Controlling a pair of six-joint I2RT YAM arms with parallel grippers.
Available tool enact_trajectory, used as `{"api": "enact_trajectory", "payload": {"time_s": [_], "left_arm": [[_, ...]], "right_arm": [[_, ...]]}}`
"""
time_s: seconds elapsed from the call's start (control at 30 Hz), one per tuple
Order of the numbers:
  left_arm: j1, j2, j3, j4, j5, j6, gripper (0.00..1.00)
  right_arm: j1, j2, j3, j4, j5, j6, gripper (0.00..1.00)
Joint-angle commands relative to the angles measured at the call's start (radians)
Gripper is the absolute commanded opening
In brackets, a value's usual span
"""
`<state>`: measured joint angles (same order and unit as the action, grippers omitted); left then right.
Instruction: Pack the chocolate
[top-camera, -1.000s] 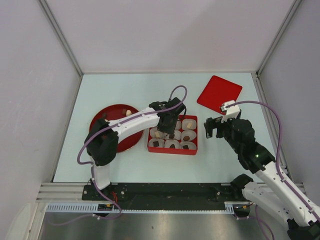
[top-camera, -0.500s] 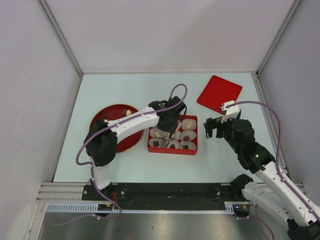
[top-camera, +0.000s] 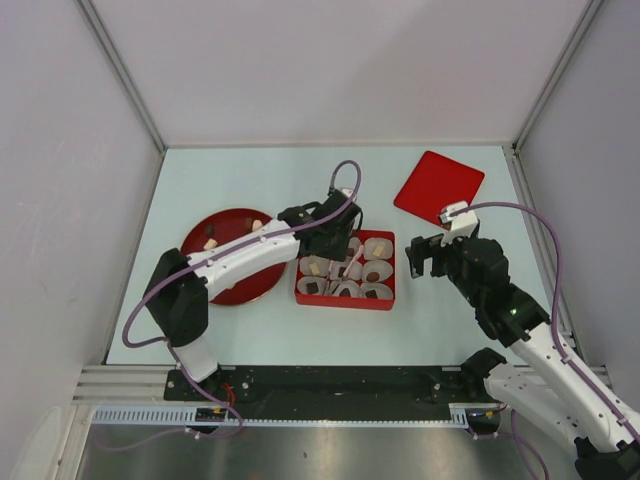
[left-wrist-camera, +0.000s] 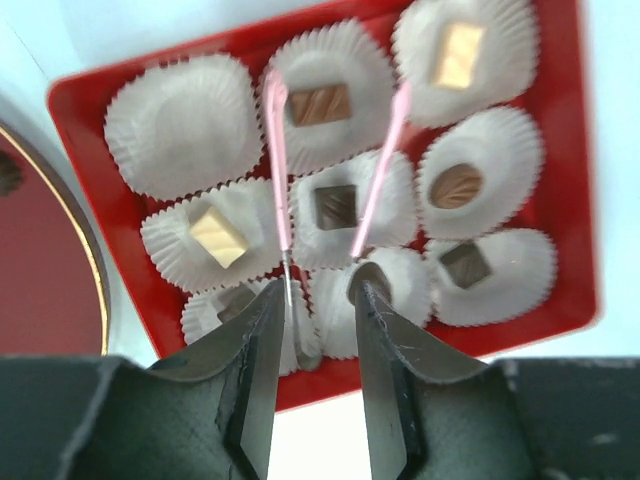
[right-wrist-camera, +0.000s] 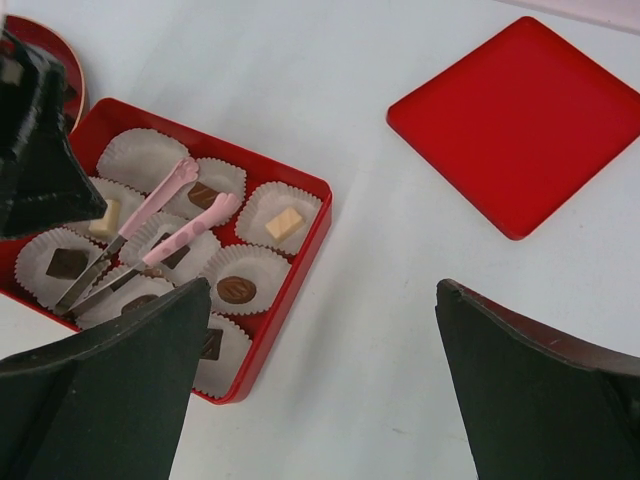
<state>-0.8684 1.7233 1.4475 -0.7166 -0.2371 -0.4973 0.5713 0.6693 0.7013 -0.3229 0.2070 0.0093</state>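
**Red box of chocolate on the tabletop, seen between spread fingers**
The red box (right-wrist-camera: 285, 305) sits on the pale tabletop (right-wrist-camera: 380, 330), lined with white paper cups (right-wrist-camera: 140, 155). Most cups hold one piece of chocolate (right-wrist-camera: 236, 290), either dark brown or cream. Pink-handled tongs (right-wrist-camera: 158, 202) slant across the middle cups. A flat red square (right-wrist-camera: 515, 125) lies beyond the box to its right, well apart. The right fingers (right-wrist-camera: 110, 390) stand wide to the right of the box, with nothing between them.

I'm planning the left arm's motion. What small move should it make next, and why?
Probably swing the left gripper over to the red plate. It hangs empty above the box, one paper cup looks unfilled, and chocolates lie on the plate.
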Motion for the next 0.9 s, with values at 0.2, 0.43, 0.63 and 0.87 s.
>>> {"api": "enact_trajectory", "payload": {"time_s": [0.2,0.43,0.63,0.87], "left_arm": [[0.002,-0.071,-0.136,0.201,-0.068,0.012,0.33],[0.023,-0.258,-0.277,0.29,-0.155,0.035,0.38],[0.092,-0.512,-0.419,0.364,-0.214,0.097,0.48],[0.181,-0.782,-0.526,0.381,-0.251,0.21,0.86]], "right_arm": [[-0.008,0.119,0.063,-0.007,-0.127,0.119,0.99],[0.067,0.373,0.177,-0.048,-0.062,0.369,0.94],[0.119,0.611,0.286,-0.035,-0.017,0.585,0.87],[0.114,0.775,0.322,0.013,-0.035,0.849,0.71]]}}
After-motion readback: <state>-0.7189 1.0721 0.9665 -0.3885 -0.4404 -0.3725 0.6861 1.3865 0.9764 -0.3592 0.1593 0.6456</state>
